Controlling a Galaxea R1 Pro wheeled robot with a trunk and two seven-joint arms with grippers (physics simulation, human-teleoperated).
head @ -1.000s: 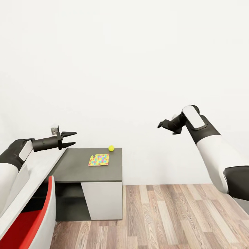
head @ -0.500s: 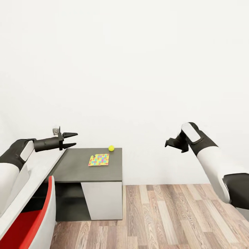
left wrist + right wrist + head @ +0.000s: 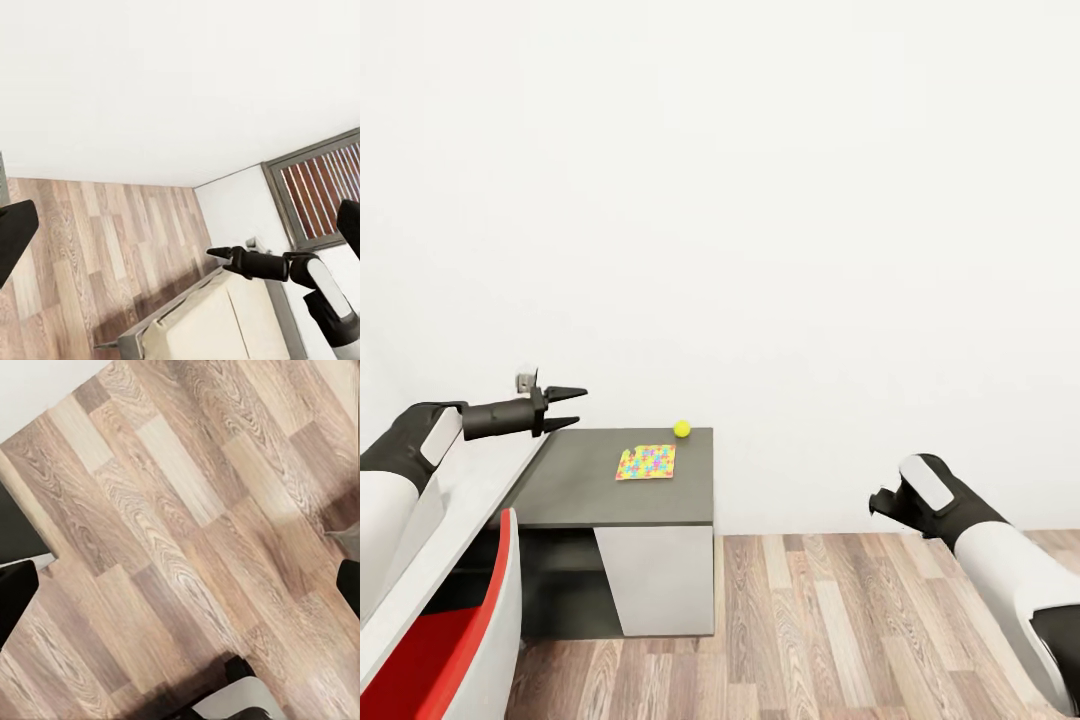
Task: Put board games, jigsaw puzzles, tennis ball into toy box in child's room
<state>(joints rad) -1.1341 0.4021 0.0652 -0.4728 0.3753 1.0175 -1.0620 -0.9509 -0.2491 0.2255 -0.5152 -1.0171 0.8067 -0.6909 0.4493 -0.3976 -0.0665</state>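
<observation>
The left claw hangs open and empty over the desk edge; the right claw, low above the wood floor, looks spread too. A jigsaw puzzle and tennis ball lie on the desk's dark section

1. Jigsaw puzzle: multicolour interlocking pattern w/ yellow, pink, blue, green.
2. Tennis ball: yellow-green, plain.
3. Table: dark grey top on lower section, white front panel; pale grey top at left.
4. Chair: red w/ pale outer shell.
5. Floor: wood planks, brown-beige grain.
6. Wall: plain white.
</observation>
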